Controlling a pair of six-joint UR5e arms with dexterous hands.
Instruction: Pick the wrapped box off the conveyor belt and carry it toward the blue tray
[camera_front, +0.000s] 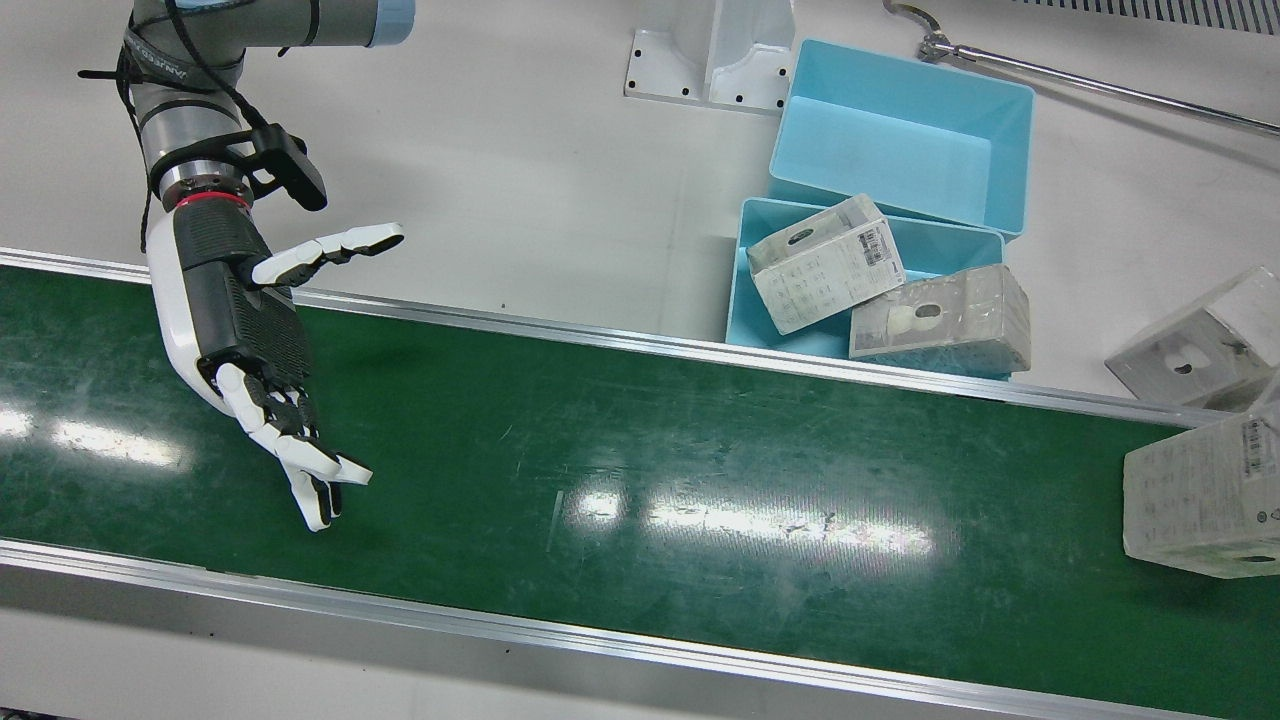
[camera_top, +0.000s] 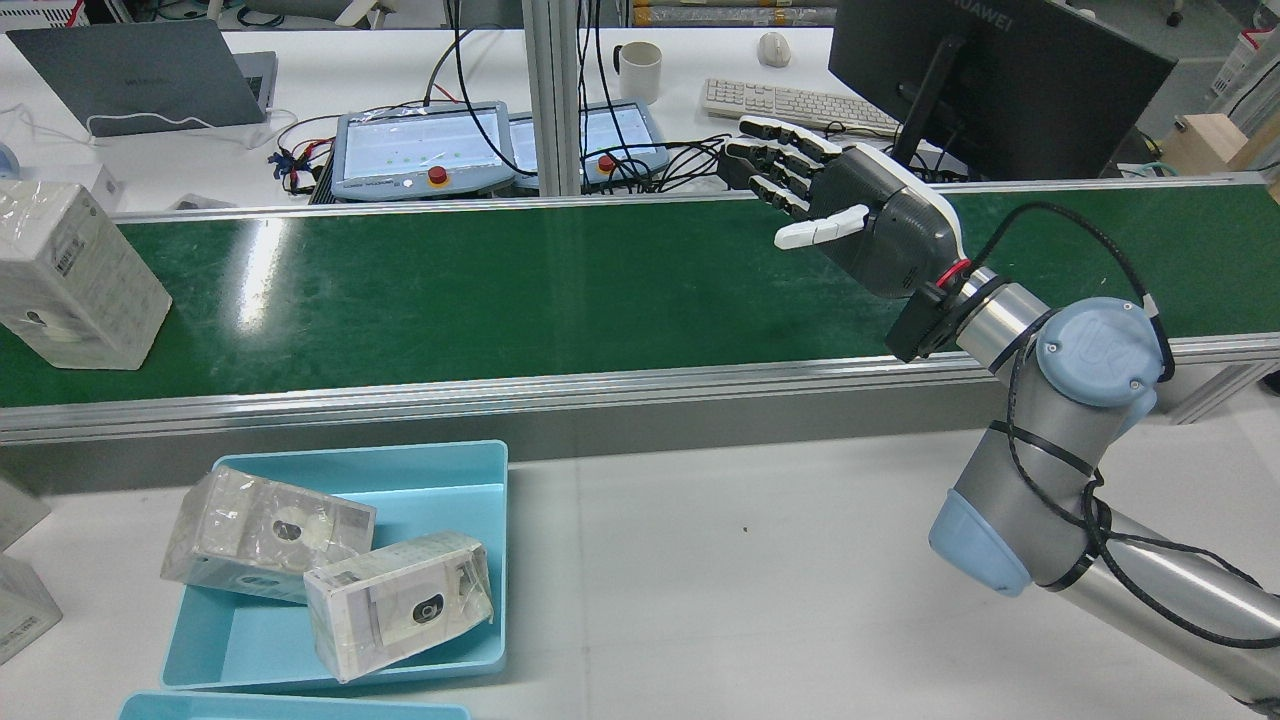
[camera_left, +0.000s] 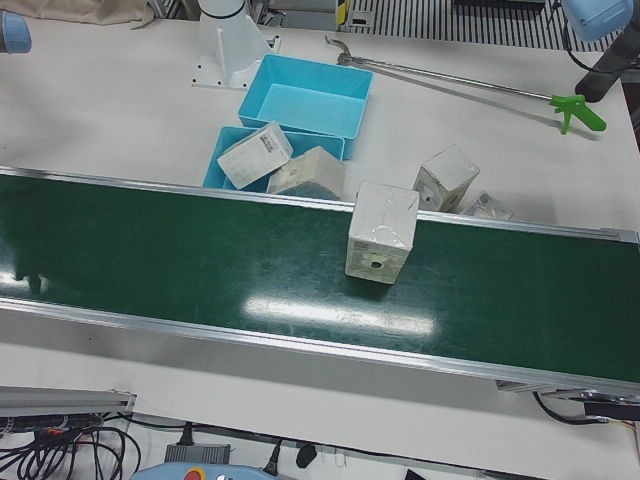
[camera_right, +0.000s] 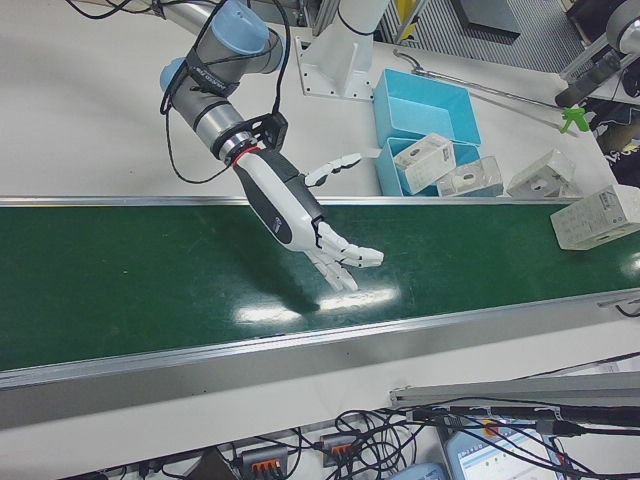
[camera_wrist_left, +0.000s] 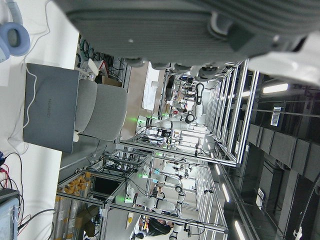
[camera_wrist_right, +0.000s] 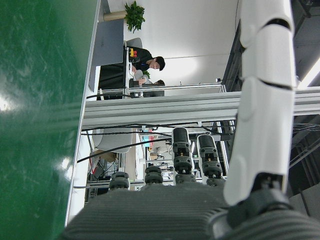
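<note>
A wrapped white box (camera_front: 1200, 500) stands on the green conveyor belt (camera_front: 640, 450) at the front view's right edge; it also shows as the box (camera_top: 70, 280) at the rear view's left and the box (camera_left: 382, 232) in the left-front view. My right hand (camera_front: 250, 340) hovers open over the belt's other end, fingers spread, far from the box; it is the hand (camera_top: 860, 215) at the rear view's right. The nearer blue tray (camera_front: 745, 280) beside the belt holds two wrapped boxes (camera_front: 825, 262). My left hand (camera_wrist_left: 190, 30) shows its palm and parts of its fingers in its own view.
A second, empty blue tray (camera_front: 900, 150) sits behind the first. More wrapped boxes (camera_front: 1200, 345) lie on the white table past the belt's rail. A metal reach tool (camera_left: 450, 78) with a green handle lies at the back. Laptop, monitor and control pendants stand beyond the belt in the rear view.
</note>
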